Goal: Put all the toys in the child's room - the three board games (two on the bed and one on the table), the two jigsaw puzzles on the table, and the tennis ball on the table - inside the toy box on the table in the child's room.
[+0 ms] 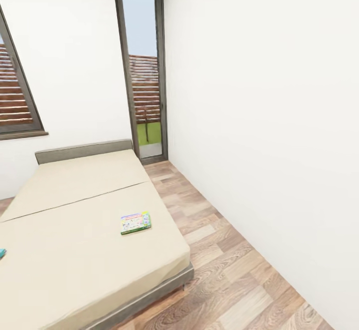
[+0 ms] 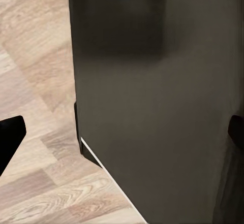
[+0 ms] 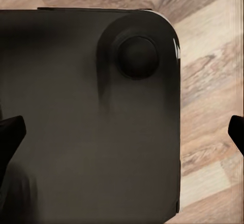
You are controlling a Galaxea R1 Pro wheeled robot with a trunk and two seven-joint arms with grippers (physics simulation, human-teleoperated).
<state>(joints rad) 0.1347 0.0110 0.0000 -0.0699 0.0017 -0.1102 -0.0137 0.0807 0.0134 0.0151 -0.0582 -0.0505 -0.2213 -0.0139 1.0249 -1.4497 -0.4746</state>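
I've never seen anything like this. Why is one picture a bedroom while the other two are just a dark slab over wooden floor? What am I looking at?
These are three cameras on one wheeled, two-armed robot in a computer simulation. The big picture comes from its head: a bed with a beige mattress, a tall window, white walls and plank floor. One colourful flat board game lies on the mattress, and a bit of something blue peeks in at the picture's left edge.

The other two cameras sit near each arm's pincer, pointing down. The dark slab there is probably the robot's own base, above the floor. The black tips at the picture edges are the fingers of each pincer, spread apart. Nothing is held.
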